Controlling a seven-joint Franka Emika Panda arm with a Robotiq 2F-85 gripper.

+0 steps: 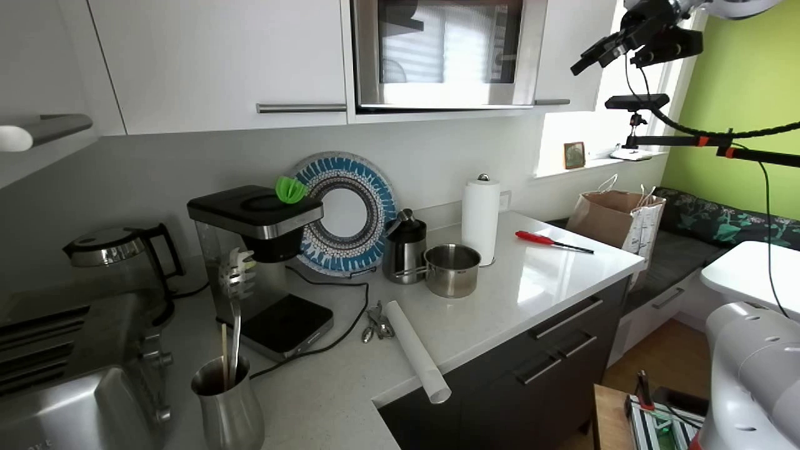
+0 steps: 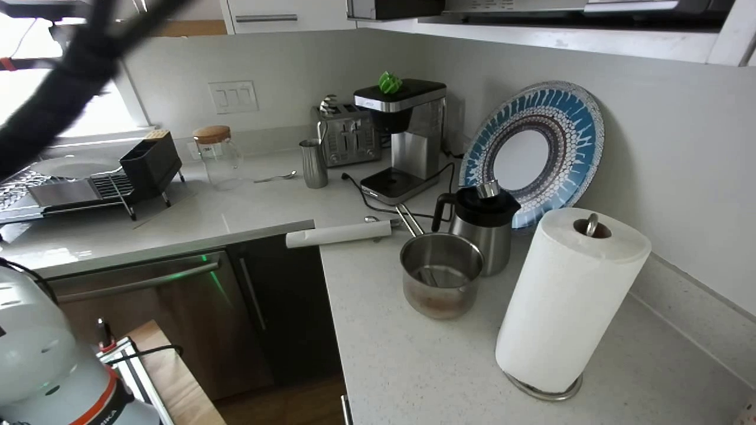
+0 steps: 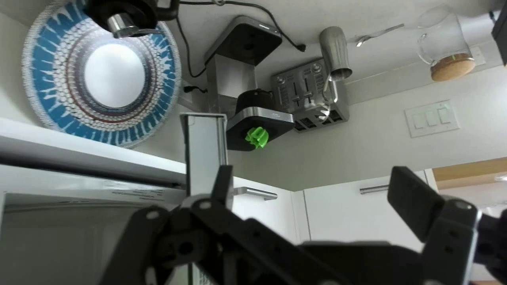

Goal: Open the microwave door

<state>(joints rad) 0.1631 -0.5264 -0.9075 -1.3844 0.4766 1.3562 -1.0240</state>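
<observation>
Wrist view, upside down on my screen, shows my black two-fingered claw [image 3: 311,182] with its fingers spread wide apart, holding nothing. The silver-framed microwave door [image 3: 204,150] is swung out, seen nearly edge-on, just beyond the finger on this picture's left, which partly hides it; whether they touch I can't tell. Farther left past that finger is the pale inside of the silver stainless-steel microwave [image 3: 75,233]. Ahead of the claw I have the black-and-silver coffee maker [image 3: 237,79], a green ribbed piece [image 3: 257,137] on it, and, off toward that same finger's side, the round blue-and-white patterned plate [image 3: 115,75].

In an exterior view, the door [image 1: 447,50] turns its dark glass toward me, and my claw hangs to the right of it, apart in the picture. Below the claw, a red-handled tool [image 1: 553,242] lies on the pale countertop [image 1: 500,306]; a tall white paper towel roll [image 1: 480,222] stands lower and left of the claw.

In an exterior view, the door [image 2: 407,9] juts out dark at the top, partly cut off. Of what lies ahead of the claw, I see the clear glass jar [image 2: 218,162] with a brown lid and the steel jug [image 2: 493,236] with a black lid.
</observation>
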